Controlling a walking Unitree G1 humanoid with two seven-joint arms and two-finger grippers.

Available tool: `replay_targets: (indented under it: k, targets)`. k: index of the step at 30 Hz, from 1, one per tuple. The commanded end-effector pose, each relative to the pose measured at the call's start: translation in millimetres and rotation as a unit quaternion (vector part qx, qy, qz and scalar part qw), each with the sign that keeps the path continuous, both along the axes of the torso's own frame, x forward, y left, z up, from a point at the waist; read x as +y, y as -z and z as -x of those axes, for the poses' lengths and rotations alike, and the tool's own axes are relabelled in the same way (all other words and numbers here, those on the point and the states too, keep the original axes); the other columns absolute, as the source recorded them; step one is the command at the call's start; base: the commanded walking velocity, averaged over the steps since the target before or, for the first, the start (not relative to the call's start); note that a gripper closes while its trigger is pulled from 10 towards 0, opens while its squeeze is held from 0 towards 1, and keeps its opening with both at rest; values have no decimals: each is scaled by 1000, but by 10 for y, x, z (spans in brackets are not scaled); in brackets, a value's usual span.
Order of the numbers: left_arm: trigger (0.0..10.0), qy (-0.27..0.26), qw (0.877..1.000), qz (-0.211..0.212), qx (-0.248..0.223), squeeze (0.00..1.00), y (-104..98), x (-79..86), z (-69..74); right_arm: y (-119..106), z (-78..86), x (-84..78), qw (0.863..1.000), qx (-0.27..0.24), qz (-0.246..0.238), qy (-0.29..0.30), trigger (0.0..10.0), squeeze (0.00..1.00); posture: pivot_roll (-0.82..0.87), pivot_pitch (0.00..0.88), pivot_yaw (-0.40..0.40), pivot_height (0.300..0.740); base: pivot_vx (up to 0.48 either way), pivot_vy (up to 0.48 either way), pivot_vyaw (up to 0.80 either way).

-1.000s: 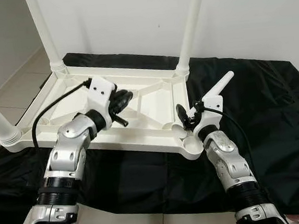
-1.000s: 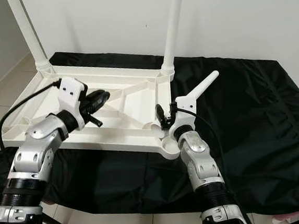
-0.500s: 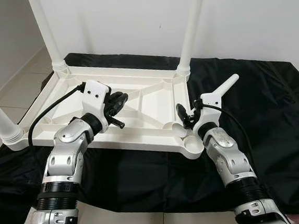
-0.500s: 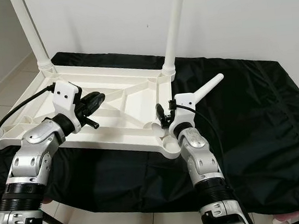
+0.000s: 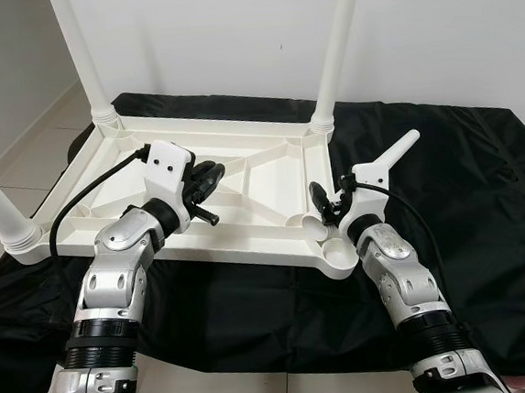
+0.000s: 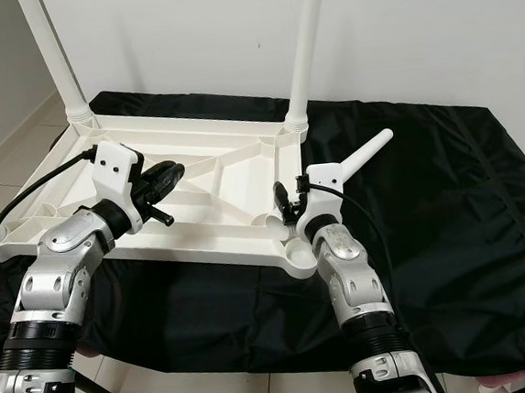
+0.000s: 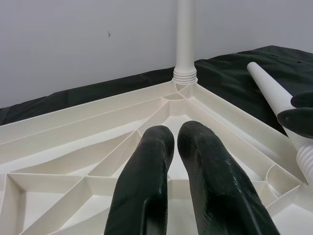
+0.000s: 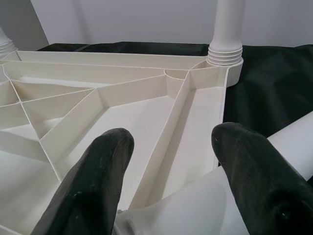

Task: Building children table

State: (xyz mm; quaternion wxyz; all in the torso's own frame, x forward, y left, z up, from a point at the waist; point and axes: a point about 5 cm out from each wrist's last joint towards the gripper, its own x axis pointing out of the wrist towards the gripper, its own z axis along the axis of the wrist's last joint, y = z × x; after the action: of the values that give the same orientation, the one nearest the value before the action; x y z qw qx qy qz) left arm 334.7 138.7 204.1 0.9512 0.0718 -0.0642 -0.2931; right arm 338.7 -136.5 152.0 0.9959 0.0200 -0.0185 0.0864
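A white plastic children's table (image 5: 242,175) is lying upside down on a black cloth (image 5: 465,197) spread over a work table, its ribbed underside facing up and three white tapered legs already standing in corner sockets — two at the wall side, around 11 and 1 o'clock of the tabletop, and one at 9 o'clock by the near left corner. The head views are showing the whole layout: the near right corner socket (image 5: 337,256), at about 5 o'clock of the tabletop, is sitting open, and a loose white tapered leg (image 6: 366,154) is slanting up toward 2 o'clock from that corner. The right wrist view is giving what the head views cannot — the right gripper (image 8: 168,161) is holding its black fingers (image 8: 98,171) wide apart, with the loose leg lying between and beneath them; whether the fingers are actually pressing on it I cannot tell. The left wrist view is adding its own detail: the left gripper (image 7: 171,139) is keeping its two fingers (image 7: 149,166) pressed together with nothing between them, hovering over the diagonal ribs near the tabletop's middle and pointing toward the 1 o'clock leg (image 7: 185,39). In the head views this left gripper (image 5: 207,175) is sitting above the left-centre of the underside, a black cable looping from its wrist.
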Motion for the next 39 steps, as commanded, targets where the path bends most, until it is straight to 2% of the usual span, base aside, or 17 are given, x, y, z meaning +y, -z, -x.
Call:
replay_targets:
  k: [1, 32, 33, 36, 39]
  targets:
    - [10000, -94, 995, 14, -16, 0, -29, 70, -37, -203, 76, -56, 989, -151, -3, 12, 10000, 0, 52, 72, -61, 740, 0, 0, 0]
    - [10000, -94, 995, 14, -16, 0, -29, 70, -37, -203, 76, -56, 989, -151, -3, 12, 10000, 0, 52, 72, -61, 740, 0, 0, 0]
    - [10000, -110, 994, 18, -16, 0, -23, 102, -37, -202, 61, -53, 989, -146, -2, 14, 10000, 0, 54, 0, 0, 740, 0, 0, 0]
    - [10000, -174, 983, 56, -36, 0, 35, 168, 37, -167, -22, 139, 990, -130, -10, -54, 10000, 0, 78, 0, 0, 740, 0, 0, 0]
    - [10000, -179, 981, 64, -36, 0, 48, 160, 49, -163, -27, 152, 990, -130, -11, -60, 10000, 0, 75, 0, 0, 740, 0, 0, 0]
